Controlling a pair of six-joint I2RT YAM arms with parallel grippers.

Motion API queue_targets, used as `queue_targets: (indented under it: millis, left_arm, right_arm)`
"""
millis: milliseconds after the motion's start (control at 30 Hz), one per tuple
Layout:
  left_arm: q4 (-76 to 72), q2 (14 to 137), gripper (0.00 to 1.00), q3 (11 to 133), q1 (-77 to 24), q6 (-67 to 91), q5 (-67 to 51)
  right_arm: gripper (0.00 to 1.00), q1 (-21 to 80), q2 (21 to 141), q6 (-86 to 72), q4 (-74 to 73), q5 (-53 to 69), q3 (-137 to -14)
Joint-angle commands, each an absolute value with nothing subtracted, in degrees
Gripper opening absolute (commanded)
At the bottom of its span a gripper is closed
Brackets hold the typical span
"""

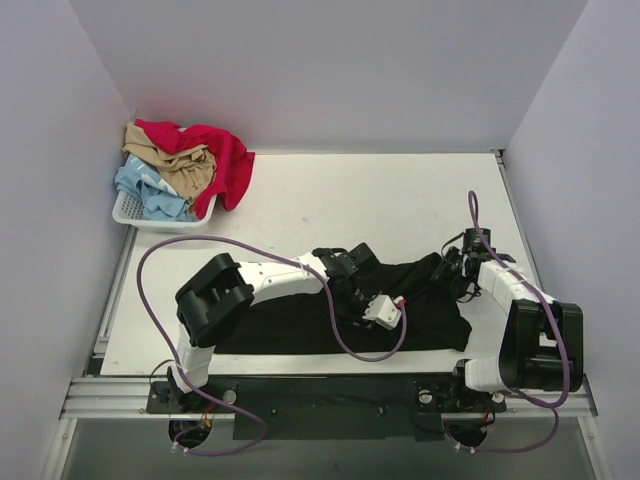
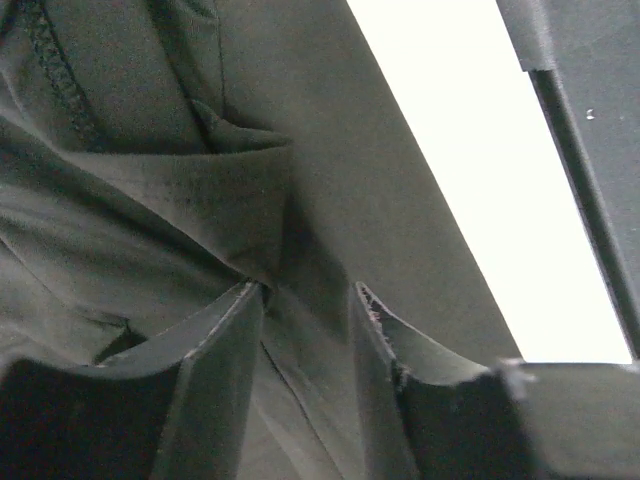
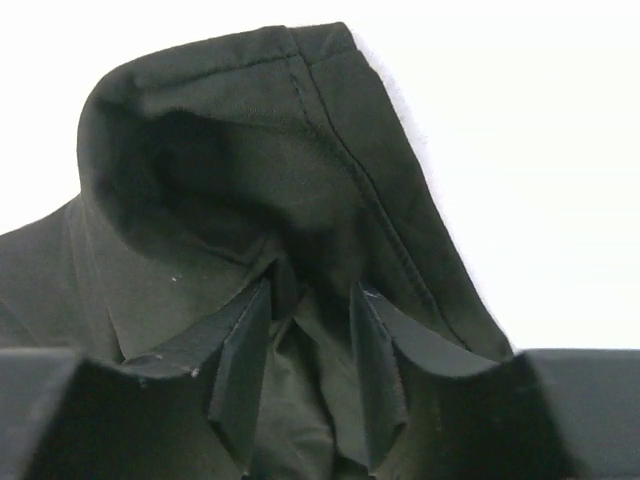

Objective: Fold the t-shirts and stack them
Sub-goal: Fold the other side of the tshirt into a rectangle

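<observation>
Black t-shirt [image 1: 280, 325] only part-folded, well clear of basket [image 1: 128, 212]; other tees [image 1: 195, 160] heaped there unfolded, none stacked; my L gripper [image 2: 305, 295] spread, R gripper [image 3: 310, 290] slightly open.

No legible text, labels, numbers or signs

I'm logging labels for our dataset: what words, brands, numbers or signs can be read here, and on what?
None can be read.
The black t-shirt shows no print or tag.
The pale blue t-shirt has white marks too small to read.
The basket shows none.
</observation>
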State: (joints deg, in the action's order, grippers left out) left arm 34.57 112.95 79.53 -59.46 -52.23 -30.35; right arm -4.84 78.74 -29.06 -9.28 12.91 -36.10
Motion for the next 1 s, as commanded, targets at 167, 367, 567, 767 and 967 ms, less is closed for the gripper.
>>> queue_targets:
  millis: [167, 367, 567, 767, 967]
  left_arm:
    - [39.4, 109.7, 0.67, 90.6, -59.9, -45.1, -38.9]
    - [31.3, 113.2, 0.64, 90.9, -62.7, -36.9, -33.9]
    - [26.7, 115.9, 0.61, 88.1, -64.2, -36.0, -29.1]
    - [26.4, 114.5, 0.15, 84.9, -64.4, -37.6, -29.8]
    - [33.4, 111.7, 0.0, 83.4, -63.4, -44.6, -32.7]
  right_arm:
    - [0.43, -0.4, 62.8, -29.0, -24.1, 0.7, -42.4]
    - [0.4, 3.1, 52.7, -34.3, -29.7, 4.1, -39.0]
    - [0.19, 4.7, 52.2, -39.5, -23.6, 14.5, -29.5]
    - [0.0, 6.7, 53.5, -42.4, -19.2, 19.8, -21.6]
    - [0.0, 6.9, 43.2, -45.5, -24.5, 18.6, -15.8]
